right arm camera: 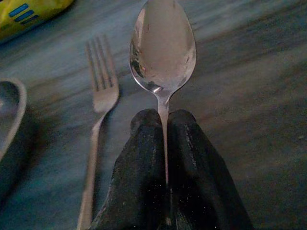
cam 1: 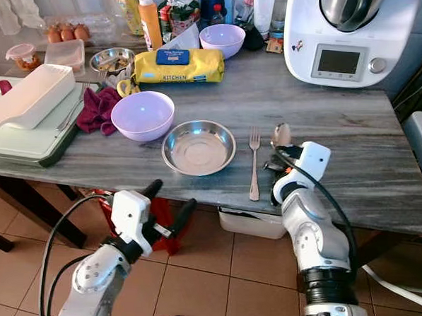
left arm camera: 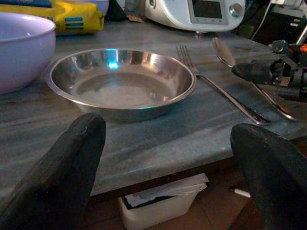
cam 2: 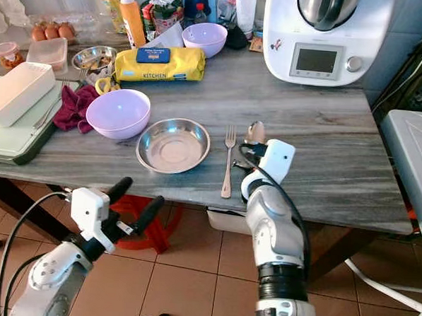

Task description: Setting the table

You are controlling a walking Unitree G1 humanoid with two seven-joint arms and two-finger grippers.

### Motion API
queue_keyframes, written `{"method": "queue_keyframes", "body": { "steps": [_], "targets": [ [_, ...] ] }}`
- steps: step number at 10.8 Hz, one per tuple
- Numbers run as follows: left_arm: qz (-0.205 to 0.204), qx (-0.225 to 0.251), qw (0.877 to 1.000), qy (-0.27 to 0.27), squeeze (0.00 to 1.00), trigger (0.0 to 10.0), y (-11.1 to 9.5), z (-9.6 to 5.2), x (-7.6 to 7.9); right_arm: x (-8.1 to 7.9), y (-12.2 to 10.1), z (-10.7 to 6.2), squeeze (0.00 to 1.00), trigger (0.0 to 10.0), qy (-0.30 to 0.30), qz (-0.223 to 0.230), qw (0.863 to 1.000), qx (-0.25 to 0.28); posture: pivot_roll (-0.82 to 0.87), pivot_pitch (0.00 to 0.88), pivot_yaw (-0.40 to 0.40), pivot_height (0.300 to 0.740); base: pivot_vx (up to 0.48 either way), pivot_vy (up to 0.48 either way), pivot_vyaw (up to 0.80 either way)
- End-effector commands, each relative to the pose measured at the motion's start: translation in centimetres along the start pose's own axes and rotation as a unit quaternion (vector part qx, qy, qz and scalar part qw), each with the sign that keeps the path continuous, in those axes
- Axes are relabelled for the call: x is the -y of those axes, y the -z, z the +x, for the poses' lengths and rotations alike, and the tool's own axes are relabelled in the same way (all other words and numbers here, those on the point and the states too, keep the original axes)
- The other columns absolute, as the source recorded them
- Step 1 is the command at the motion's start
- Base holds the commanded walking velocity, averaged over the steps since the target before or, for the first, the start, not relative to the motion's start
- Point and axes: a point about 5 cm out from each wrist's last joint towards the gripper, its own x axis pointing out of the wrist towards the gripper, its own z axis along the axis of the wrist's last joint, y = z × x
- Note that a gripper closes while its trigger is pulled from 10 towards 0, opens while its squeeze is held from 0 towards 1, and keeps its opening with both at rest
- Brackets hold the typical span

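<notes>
The spoon (right arm camera: 162, 48) is clenched by the right tool (right arm camera: 165, 143) at three o'clock of the fork (cam 1: 254, 164); the left tool (cam 1: 167, 202) is held released in front of the counter's edge, above its top.

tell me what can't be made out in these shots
- Spoon handle: hidden between the right gripper's closed fingers in the right wrist view; whether it touches the table is unclear.
- Small steel bowl contents: too small in the eye views.
- Bin under the table: cut off by the table edge, left wrist view.
</notes>
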Motion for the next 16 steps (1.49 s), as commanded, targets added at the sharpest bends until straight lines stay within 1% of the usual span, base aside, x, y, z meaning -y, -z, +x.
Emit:
{"method": "queue_keyframes", "body": {
  "steps": [1, 5, 9, 14, 15, 16],
  "targets": [
    [0.003, -0.004, 1.000, 0.001, 0.00, 10.0, -0.1, -0.1, 0.0, 0.6, 1.0, 0.1, 0.00, 10.0, 0.016, 0.003, 1.000, -0.024, -0.03, 0.174, 0.076, 0.740, 0.000, 0.000, 0.00],
    [0.003, -0.006, 1.000, 0.002, 0.00, 10.0, -0.3, -0.1, 0.1, 0.6, 1.3, 0.5, 0.00, 10.0, 0.018, 0.021, 0.999, -0.036, -0.02, 0.175, 0.076, 0.740, 0.000, 0.000, 0.00],
    [0.004, -0.010, 1.000, 0.002, 0.00, 10.0, -0.2, 0.0, 0.1, -1.0, 1.7, 0.6, 0.00, 10.0, 0.000, 0.041, 0.998, -0.046, -0.02, 0.175, 0.080, 0.740, 0.000, 0.000, 0.00],
    [0.004, -0.012, 1.000, 0.004, 0.00, 10.0, -0.2, 0.0, 0.2, -0.3, 2.9, 0.5, 0.00, 10.0, 0.016, 0.049, 0.996, -0.072, -0.02, 0.175, 0.082, 0.740, 0.000, 0.000, 0.00],
    [0.004, -0.011, 1.000, 0.005, 0.00, 10.0, -0.2, 0.1, 0.3, -0.3, 3.0, 0.5, 1.00, 10.0, 0.016, 0.051, 0.996, -0.075, -0.02, 0.175, 0.083, 0.740, 0.000, 0.000, 0.00],
    [0.004, -0.011, 1.000, 0.006, 0.00, 10.0, -0.3, 0.2, 0.3, -0.2, 3.2, 0.5, 1.00, 10.0, 0.016, 0.051, 0.995, -0.081, -0.02, 0.175, 0.082, 0.740, 0.000, 0.000, 0.00]
  ]
}}
